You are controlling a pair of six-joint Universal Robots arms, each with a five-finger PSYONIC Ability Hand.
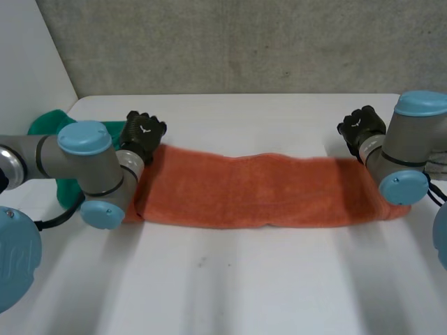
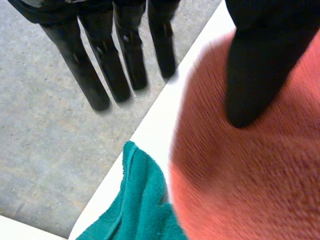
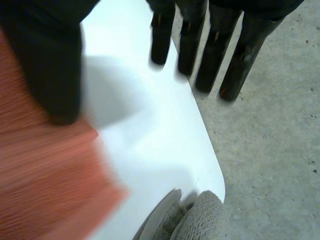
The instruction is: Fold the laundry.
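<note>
An orange terry towel (image 1: 258, 192) lies flat across the middle of the white desk (image 1: 279, 118). It is folded into a long, narrow band running from left to right, with a faint crease near its middle. A green towel (image 1: 47, 125) sits bunched at the desk's left edge and partly spills over it, just beside the orange towel's left end. In the right wrist view, a grey cloth (image 3: 200, 220) lies folded at the desk's rounded corner, near the orange towel's right end.
</note>
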